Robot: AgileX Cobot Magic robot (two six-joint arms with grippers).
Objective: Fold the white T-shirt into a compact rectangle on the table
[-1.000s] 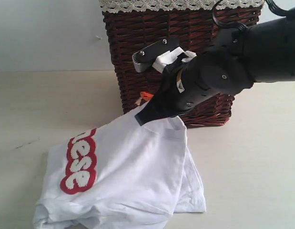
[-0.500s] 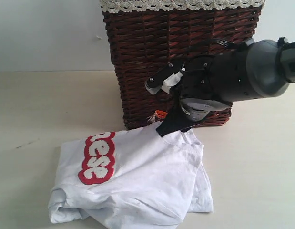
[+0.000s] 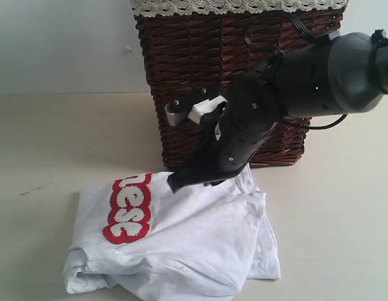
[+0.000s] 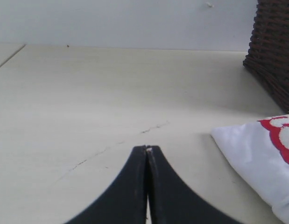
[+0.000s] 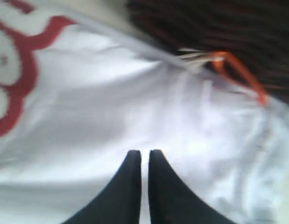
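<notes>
Crumpled white T-shirt (image 3: 194, 244), soft cotton with fuzzy white letters outlined in red (image 3: 128, 208), lies on the matte cream table (image 3: 56, 144) at lower centre of the exterior view. It sits before a brown woven wicker basket (image 3: 181, 56) edged with lace (image 3: 181, 6), whose interior is hidden. The right gripper (image 3: 179, 182) moves above the shirt's upper edge near the orange neck tag (image 5: 237, 74), fingers nearly together; whether they pinch cloth is unclear. The left gripper (image 4: 147, 148) is pressed together over bare table.

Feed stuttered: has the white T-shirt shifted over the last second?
Yes. The white T-shirt has slid right: its red lettering now lies closer to the wicker basket's lower left corner in the exterior view.
</notes>
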